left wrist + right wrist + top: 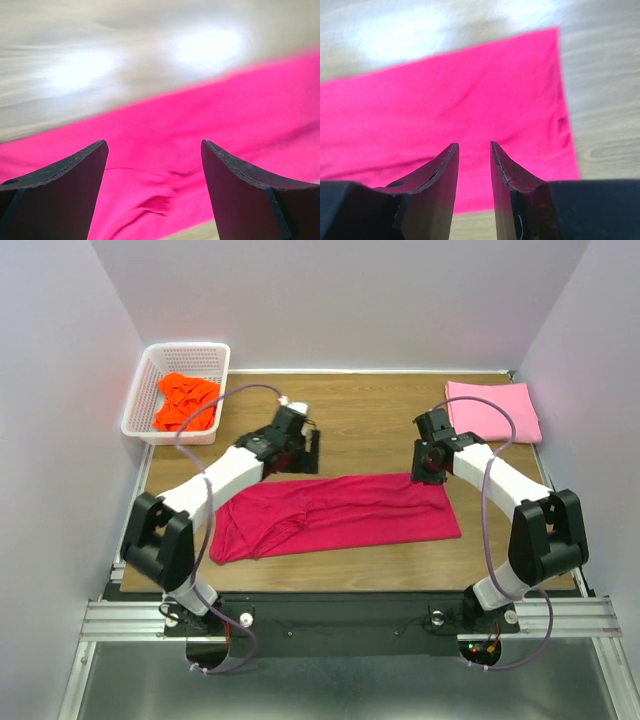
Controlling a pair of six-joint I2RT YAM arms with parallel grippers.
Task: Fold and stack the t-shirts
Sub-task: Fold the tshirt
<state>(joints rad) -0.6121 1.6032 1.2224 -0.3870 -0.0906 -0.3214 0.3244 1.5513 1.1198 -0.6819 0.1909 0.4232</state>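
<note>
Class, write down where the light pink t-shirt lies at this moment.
In the top view, the light pink t-shirt lies folded at the far right corner of the table, just beyond the right end effector and opposite the white basket.

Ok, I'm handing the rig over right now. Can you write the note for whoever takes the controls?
Left pincer: wide open, empty, above the far edge of the crimson t-shirt.
Right pincer: slightly open, empty, above that shirt's right end.
Crimson t-shirt: long strip mid-table, left end rumpled.
Pink t-shirt: folded, far right corner.
Orange t-shirt: crumpled in the basket, far left.
Done: pink folded.
Left: finish folding crimson, stack it, then fold and stack orange.
</note>
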